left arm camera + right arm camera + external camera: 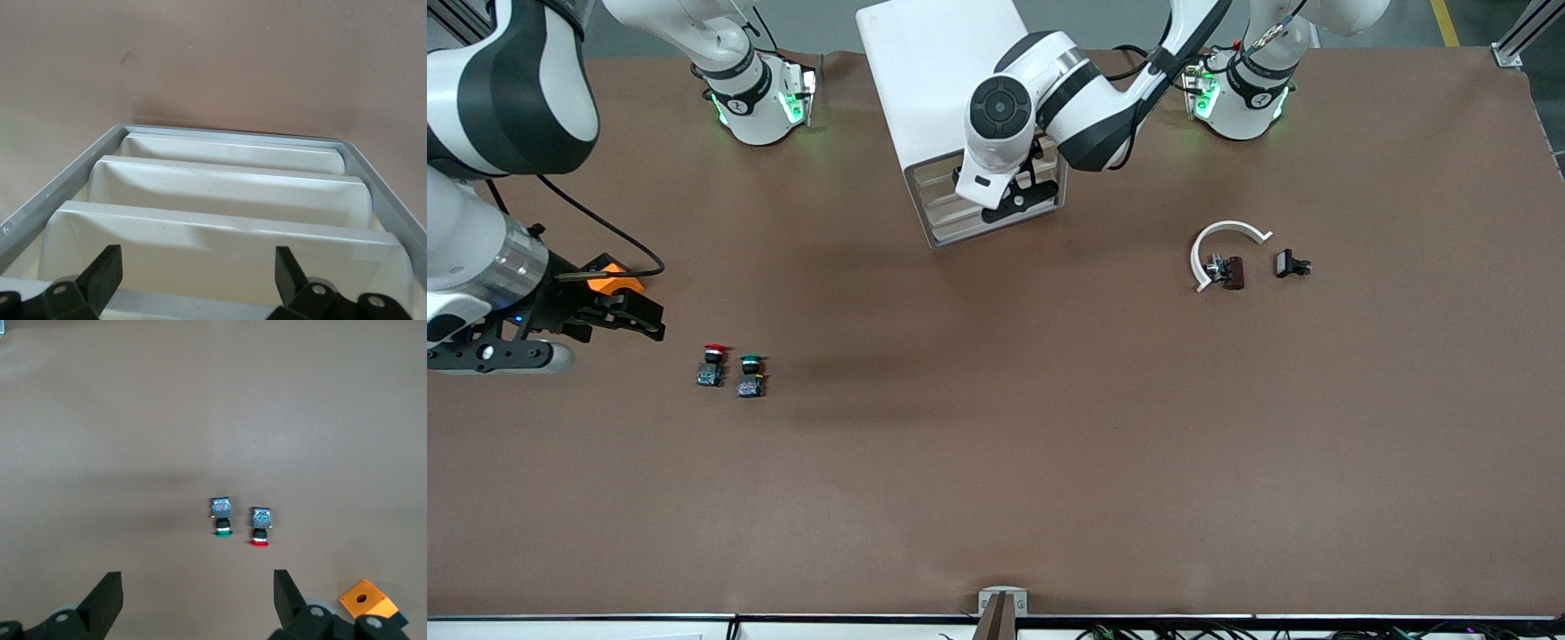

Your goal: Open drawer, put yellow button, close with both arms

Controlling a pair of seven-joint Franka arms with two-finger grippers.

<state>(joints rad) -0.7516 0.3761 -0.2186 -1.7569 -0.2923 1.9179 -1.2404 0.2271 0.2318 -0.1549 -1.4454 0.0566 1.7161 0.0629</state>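
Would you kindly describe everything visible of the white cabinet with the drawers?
The tall white box cabinet stands between the two arm bases, its smooth white top plain. Its grey-rimmed front faces the front camera and shows stacked cream drawer fronts, all looking pushed in. The left arm's black two-finger pincer hangs open right at those fronts; whether it touches one is unclear.

Arm shells: the two glossy white robot arms point(1040, 89) are showing black joint bands and a round black end cap.
Bases: green lights are glowing on both white bases point(760, 107).
Cables: black cables are trailing along both arms.
Left gripper point(197, 270): black two-finger gripper, silver screws showing.
Right gripper point(197, 597): black fingers; an orange block, possibly a mount, is sitting beside it.
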